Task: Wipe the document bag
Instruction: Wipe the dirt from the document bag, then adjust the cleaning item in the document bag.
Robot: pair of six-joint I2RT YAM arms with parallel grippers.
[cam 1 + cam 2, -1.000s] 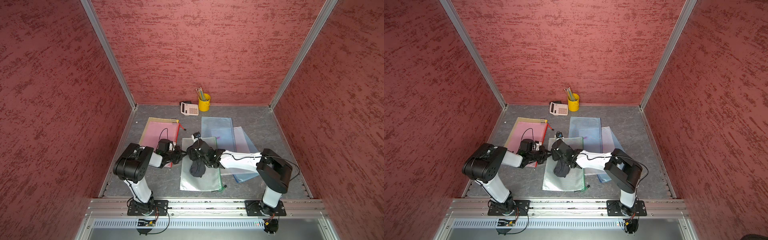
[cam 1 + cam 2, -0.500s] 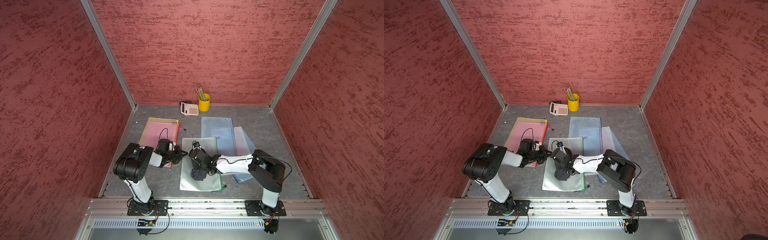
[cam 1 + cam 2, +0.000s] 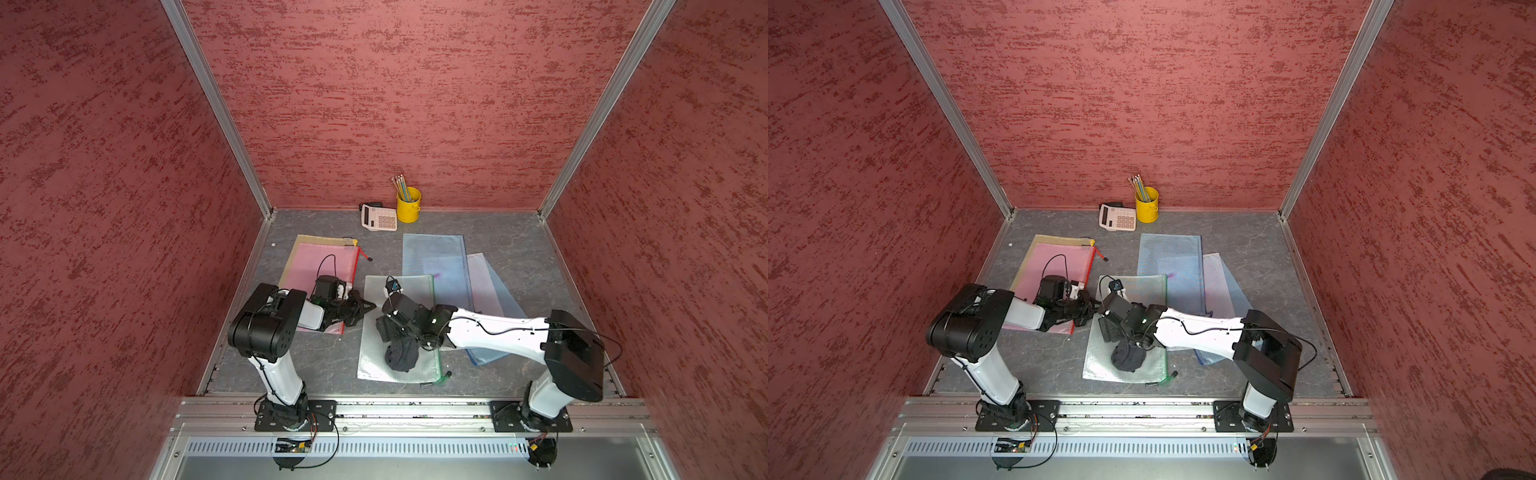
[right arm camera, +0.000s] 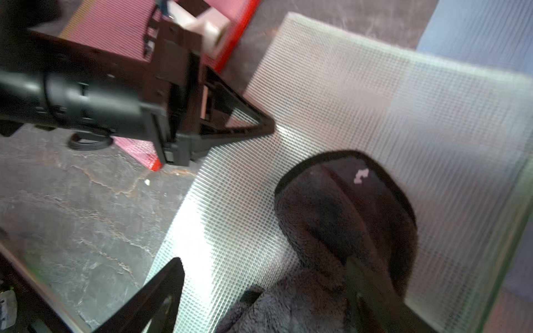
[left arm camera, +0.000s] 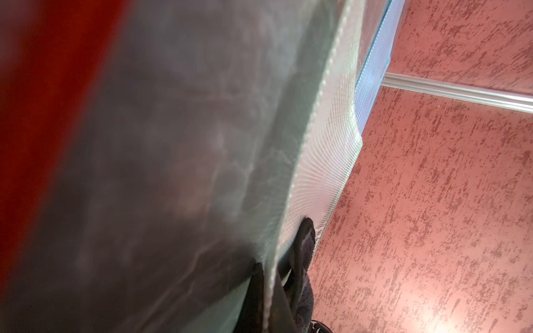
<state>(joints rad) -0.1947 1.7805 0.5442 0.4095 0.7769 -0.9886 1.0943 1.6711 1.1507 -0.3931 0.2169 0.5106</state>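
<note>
The document bag [image 3: 374, 365] [image 3: 1100, 361] is a translucent white mesh pouch with a green zip, lying flat mid-floor. A dark fluffy cloth [image 3: 401, 357] [image 3: 1128, 357] [image 4: 346, 216] is bunched on it. My right gripper [image 3: 398, 337] [image 4: 268, 297] hovers over the cloth with its fingers [image 4: 161, 288] wide apart, open, one side against the cloth. My left gripper [image 3: 371, 306] [image 5: 266, 302] is shut on the bag's left edge; its tip [image 4: 268, 129] shows in the right wrist view. The cloth [image 5: 302, 259] shows beyond it.
A pink bag [image 3: 307, 266] over a yellow one lies under the left arm. Blue bags [image 3: 436, 257] overlap behind and to the right. A calculator [image 3: 379, 217] and a yellow pencil cup [image 3: 408, 204] stand at the back wall. Red walls enclose the floor.
The right gripper's fingers have spread apart over the cloth, and the cloth now lies a little nearer the front of the bag. The left gripper has stayed on the bag's edge.
</note>
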